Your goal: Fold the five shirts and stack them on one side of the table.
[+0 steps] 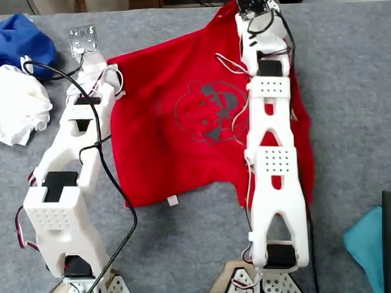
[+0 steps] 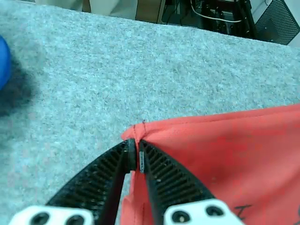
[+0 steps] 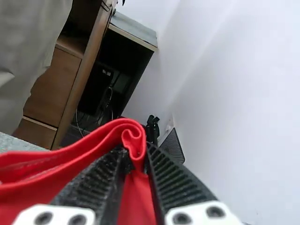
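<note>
The red shirt [image 1: 175, 121] is lying spread out on the grey table [image 1: 348, 81], picture side up, and it is being held at two spots along its far edge. One corner is being pinched between the pressed-together fingers of the left gripper [image 2: 137, 157], a little above the table top. A bunched bit of cloth is being squeezed between the pressed-together fingers of the right gripper [image 3: 136, 157], and there the shirt seems to be being lifted a little. A fold looks like it is being started. To make it neat, both held spots should be raised to the same height and brought back toward the arms together, so the cloth is not being tugged crooked. Only the very tip of the corner is being held by the left gripper, so it could slip out, and a slow, even pull is needed. The blue shirt [image 1: 12, 38] and the white shirt [image 1: 12, 109] are lying in heaps just beside the left gripper, on its outer side. A teal cloth [image 1: 367, 243] is lying well away from the right gripper, back near its arm's base. None of these should be caught.
</note>
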`<action>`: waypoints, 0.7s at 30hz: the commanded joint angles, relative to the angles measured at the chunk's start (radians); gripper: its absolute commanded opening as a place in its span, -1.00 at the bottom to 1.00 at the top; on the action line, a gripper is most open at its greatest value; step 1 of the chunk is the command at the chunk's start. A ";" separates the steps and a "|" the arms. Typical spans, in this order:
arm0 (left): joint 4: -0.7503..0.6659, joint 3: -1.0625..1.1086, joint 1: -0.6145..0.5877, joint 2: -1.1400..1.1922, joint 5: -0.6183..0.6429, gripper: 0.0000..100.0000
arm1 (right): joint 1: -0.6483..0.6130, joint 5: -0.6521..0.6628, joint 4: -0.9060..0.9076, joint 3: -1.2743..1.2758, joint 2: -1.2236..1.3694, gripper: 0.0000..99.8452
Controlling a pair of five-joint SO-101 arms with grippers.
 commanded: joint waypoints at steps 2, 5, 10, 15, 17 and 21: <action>-0.023 -0.107 -0.020 -0.012 0.003 -0.96 | -0.012 -0.002 0.032 -0.073 -0.012 -0.99; -0.023 -0.143 -0.014 -0.012 0.003 -0.96 | -0.010 -0.002 0.035 -0.073 -0.012 -0.99; -0.023 -0.209 -0.011 0.007 0.002 -0.96 | -0.007 -0.002 0.038 -0.076 -0.012 -0.99; -0.017 -0.235 -0.020 0.018 0.002 -0.96 | -0.007 0.000 0.124 -0.088 -0.045 -0.99; -0.014 -0.227 -0.020 0.021 0.002 -0.96 | -0.005 0.000 0.164 -0.088 -0.062 -0.99; -0.014 -0.189 -0.012 0.018 0.002 -0.96 | 0.005 0.005 0.250 -0.090 -0.105 -0.99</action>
